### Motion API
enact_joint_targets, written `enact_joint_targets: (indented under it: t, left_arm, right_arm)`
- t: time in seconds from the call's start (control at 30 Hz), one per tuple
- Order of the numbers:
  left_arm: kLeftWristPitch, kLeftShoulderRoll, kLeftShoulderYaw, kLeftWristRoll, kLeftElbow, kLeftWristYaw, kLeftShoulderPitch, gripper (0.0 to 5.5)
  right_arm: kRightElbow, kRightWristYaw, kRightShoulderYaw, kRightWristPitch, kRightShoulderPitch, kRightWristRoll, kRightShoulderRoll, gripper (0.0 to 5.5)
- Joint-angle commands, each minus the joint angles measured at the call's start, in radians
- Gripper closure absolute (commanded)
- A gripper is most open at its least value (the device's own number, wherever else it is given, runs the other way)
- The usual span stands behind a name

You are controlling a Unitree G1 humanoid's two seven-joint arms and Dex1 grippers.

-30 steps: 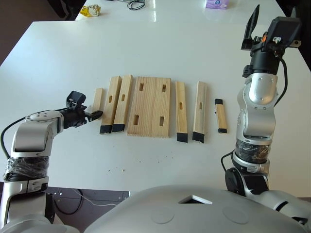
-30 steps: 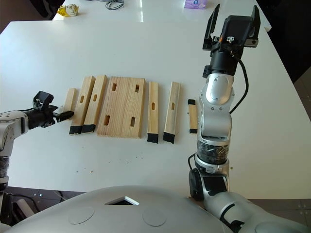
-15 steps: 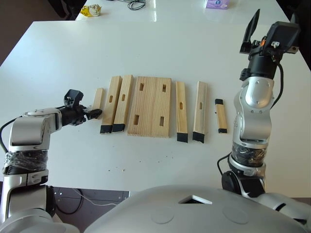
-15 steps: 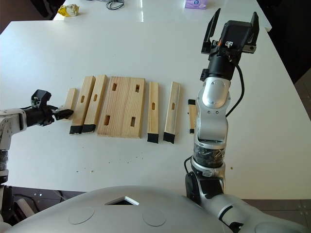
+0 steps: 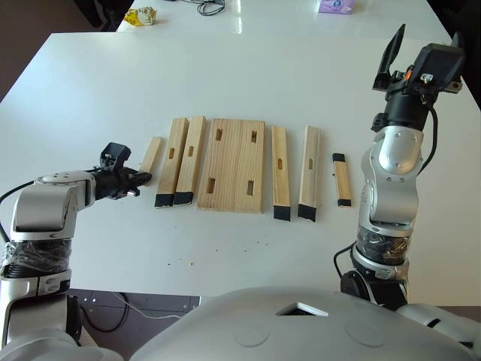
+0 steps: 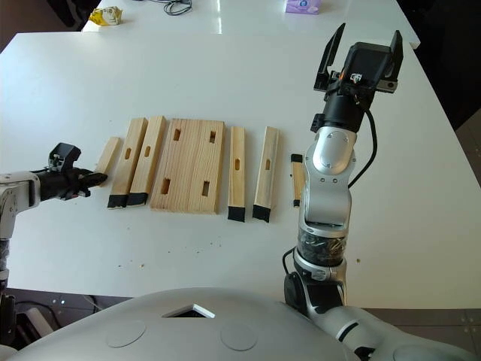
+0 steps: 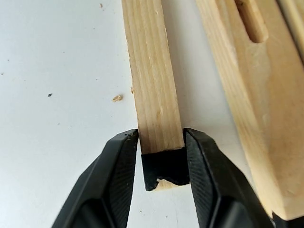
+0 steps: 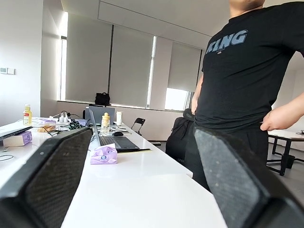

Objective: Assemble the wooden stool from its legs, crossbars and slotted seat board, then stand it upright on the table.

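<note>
The slotted seat board point(image 5: 233, 165) lies flat mid-table. Two legs point(image 5: 182, 159) lie side by side to its left and two more point(image 5: 294, 171) to its right, all with black tips toward me. A short crossbar point(image 5: 341, 179) lies at the far right of the row. Another short crossbar point(image 5: 151, 156) lies at the far left, and my left gripper point(image 5: 138, 180) is shut on its black near end point(image 7: 164, 166), one finger point(image 7: 116, 180) on each side. Over the table's right side, my right gripper point(image 6: 368, 34) is held high, pointing up and open, with nothing between its fingers point(image 8: 47, 180).
The white table point(image 5: 248, 90) stretches bare behind the row of parts. At its far edge sit a yellow wrapper point(image 5: 140, 15), a cable point(image 5: 210, 6) and a purple pack point(image 5: 334, 6). The table's front edge runs close below the parts.
My left gripper has drawn back a little to the left, and the near end of the left crossbar has swung left with it. The raised right arm has shifted slightly.
</note>
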Motion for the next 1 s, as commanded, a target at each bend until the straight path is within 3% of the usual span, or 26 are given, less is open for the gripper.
enact_joint_targets:
  t: [0.03, 0.43, 0.77, 1.0]
  left_arm:
    - [0.0, 0.01, -0.058, 0.016, -0.004, -0.002, 0.047, 4.18]
    - [-0.042, 0.005, -0.068, 0.009, -0.027, -0.009, 0.084, 4.18]
    - [-0.085, -0.12, 0.111, -0.059, 0.116, 0.087, -0.197, 4.18]
    - [-0.098, -0.206, 0.23, -0.14, 0.02, 0.158, -0.3, 4.18]
  right_arm:
    - [-0.007, -0.001, -0.007, 0.009, 0.001, -0.004, -0.001, 1.54]
    - [-0.004, 0.008, -0.012, 0.016, -0.005, -0.003, -0.006, 1.54]
    - [0.079, 0.074, -0.034, -0.011, -0.081, 0.047, -0.055, 1.54]
    - [0.21, 0.211, -0.076, -0.012, -0.165, 0.236, -0.067, 1.54]
